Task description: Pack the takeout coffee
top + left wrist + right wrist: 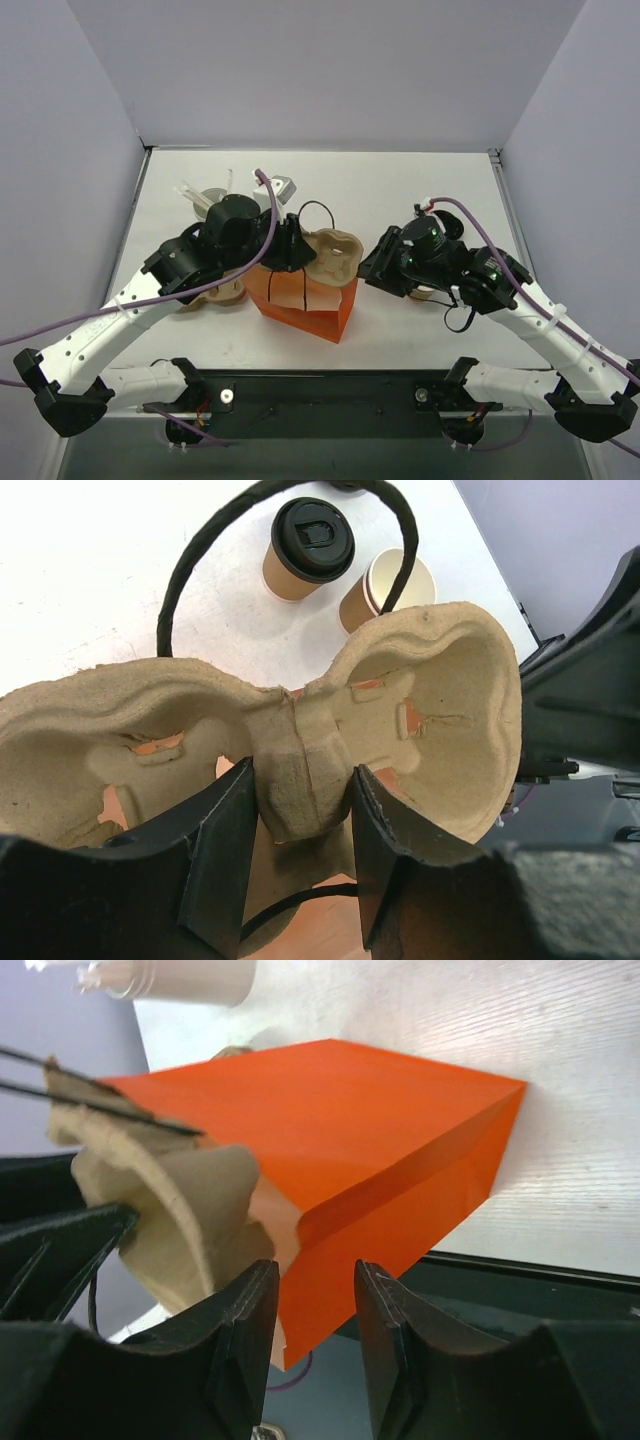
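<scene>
The takeout coffee [310, 545], a tan cup with a black lid, stands on the table beyond the bag in the left wrist view. In the top view the right arm hides it. My left gripper [300, 780] is shut on the middle ridge of a pulp cup carrier [440, 680]. It holds the carrier over the mouth of the orange bag [305, 300]. My right gripper [315, 1275] is open at the bag's right side, with the bag's corner edge [330, 1220] just ahead of its fingertips.
A lidless tan cup [395, 590] stands next to the coffee. The bag's black handle loop [185, 570] arches over the carrier. A white cup of stirrers [205, 200] stands at the back left. A second pulp carrier [215, 295] lies left of the bag.
</scene>
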You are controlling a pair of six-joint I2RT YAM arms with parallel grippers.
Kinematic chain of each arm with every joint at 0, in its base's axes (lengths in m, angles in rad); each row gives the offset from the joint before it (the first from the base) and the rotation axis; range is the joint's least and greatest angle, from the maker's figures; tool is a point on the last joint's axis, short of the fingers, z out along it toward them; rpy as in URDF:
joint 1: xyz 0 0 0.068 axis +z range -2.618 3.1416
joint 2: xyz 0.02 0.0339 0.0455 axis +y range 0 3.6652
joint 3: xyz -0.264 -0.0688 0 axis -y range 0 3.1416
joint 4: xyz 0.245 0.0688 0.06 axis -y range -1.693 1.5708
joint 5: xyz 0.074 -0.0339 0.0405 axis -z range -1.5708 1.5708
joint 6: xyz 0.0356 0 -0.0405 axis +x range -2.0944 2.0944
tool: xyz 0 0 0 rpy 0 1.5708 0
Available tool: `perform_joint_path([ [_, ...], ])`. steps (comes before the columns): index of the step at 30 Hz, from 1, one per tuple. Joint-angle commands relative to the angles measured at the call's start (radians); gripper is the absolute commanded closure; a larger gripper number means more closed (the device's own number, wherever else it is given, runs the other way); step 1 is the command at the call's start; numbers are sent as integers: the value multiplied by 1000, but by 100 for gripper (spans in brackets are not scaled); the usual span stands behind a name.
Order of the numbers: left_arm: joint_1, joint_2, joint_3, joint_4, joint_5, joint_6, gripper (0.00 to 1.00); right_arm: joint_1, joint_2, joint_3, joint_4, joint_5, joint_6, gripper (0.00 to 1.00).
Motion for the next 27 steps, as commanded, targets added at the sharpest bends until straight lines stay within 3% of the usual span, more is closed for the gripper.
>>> perform_joint_path([
  [1,11,2,8,24,14,-9,53,86,7,17,68,57,-6,63],
  [7,17,15,23,20,0,-6,54,167,1,69,25,183,-23,62],
  [12,25,32,40,24,3,8,54,268,27,141,-31,242,-37,51],
  [19,32,26,26,13,16,10,54,376,108,189,-94,332,1,53],
  [27,49,23,25,2,25,11,54,439,92,157,-87,404,43,56],
])
